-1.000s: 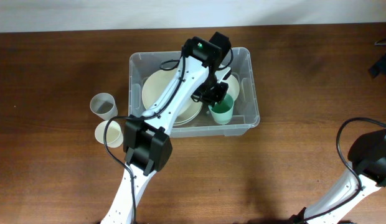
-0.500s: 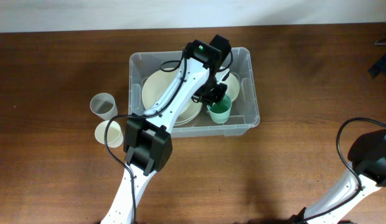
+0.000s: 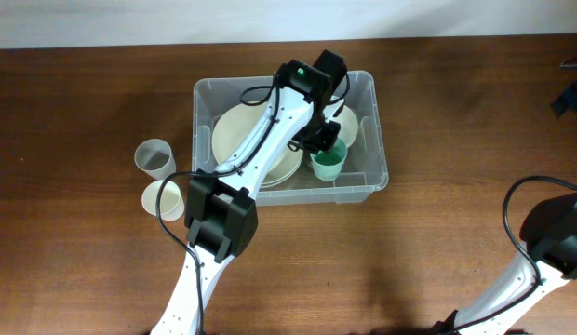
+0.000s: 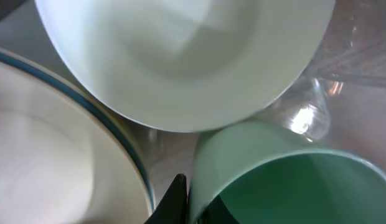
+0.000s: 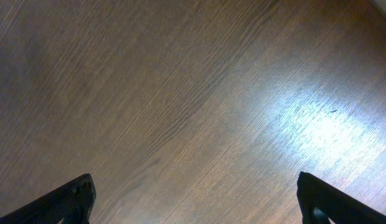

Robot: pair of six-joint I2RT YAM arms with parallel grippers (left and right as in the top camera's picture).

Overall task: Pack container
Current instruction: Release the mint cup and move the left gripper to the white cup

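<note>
Overhead: container [image 3: 379, 149] on the table's far side. Left gripper [image 3: 318, 142] is inside it, closed on the green cup's [image 3: 330, 167] rim, the cup upright in the free corner by the plates [image 3: 234, 140] and bowl [image 3: 350, 126]. Clear cup [image 3: 154, 158] and cream cup [image 3: 163, 198] stand outside, likely next.
Left wrist: finger [image 4: 175, 198] against the cup wall; the rim pinch keeps it upright.
Right wrist: right gripper [image 5: 193, 202] wide open, empty, over bare table [image 5: 180, 93], out of the way.

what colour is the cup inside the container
Mint green; the cup shows best in the left wrist view.
</note>
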